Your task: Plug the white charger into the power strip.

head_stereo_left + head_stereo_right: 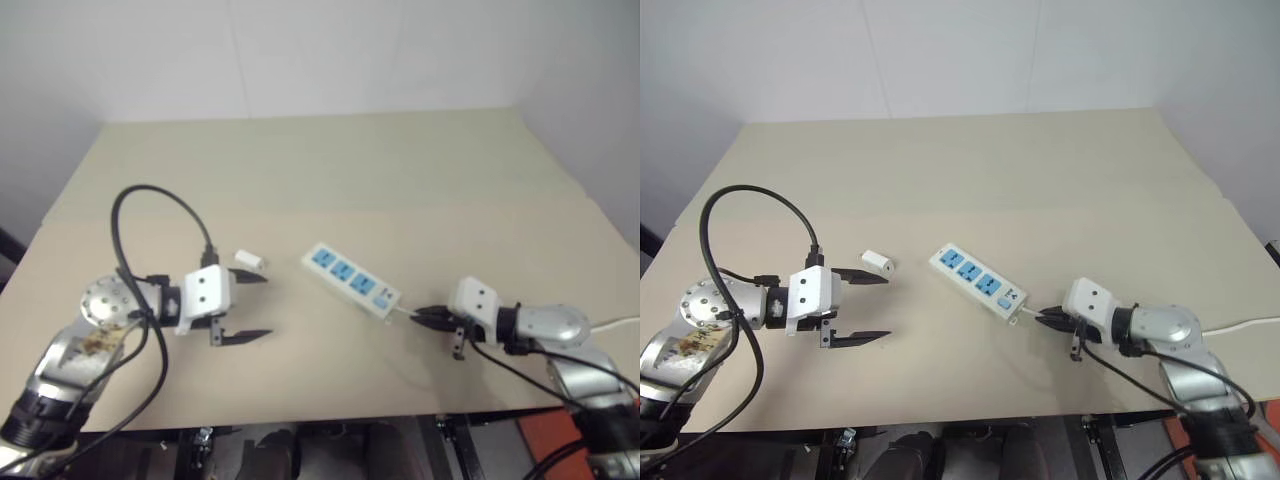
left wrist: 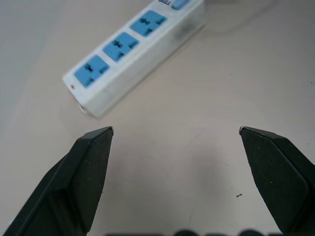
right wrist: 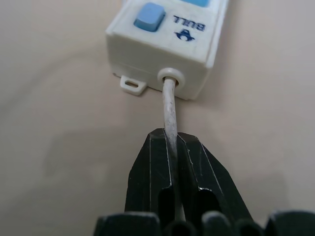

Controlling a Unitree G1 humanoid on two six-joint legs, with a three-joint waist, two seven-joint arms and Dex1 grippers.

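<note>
The beige tabletop (image 1: 330, 170) carries the long flat white plastic power strip with 3 blue sockets (image 1: 352, 280), lying diagonally at its middle. The right gripper (image 3: 172, 147) is clamped on the strip's thin white cord (image 3: 168, 105) just behind the switch end; a tug there could drag or swing the strip. The left gripper (image 1: 250, 306) hangs wide open and empty. The small white boxy charger (image 1: 248, 260) lies just beside its upper finger, untouched.

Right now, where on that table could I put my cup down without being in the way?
The far half of the table, beyond the power strip, is bare. Nearer, it's crowded: left gripper open beside the white charger, right gripper pinching the strip's cord.
</note>
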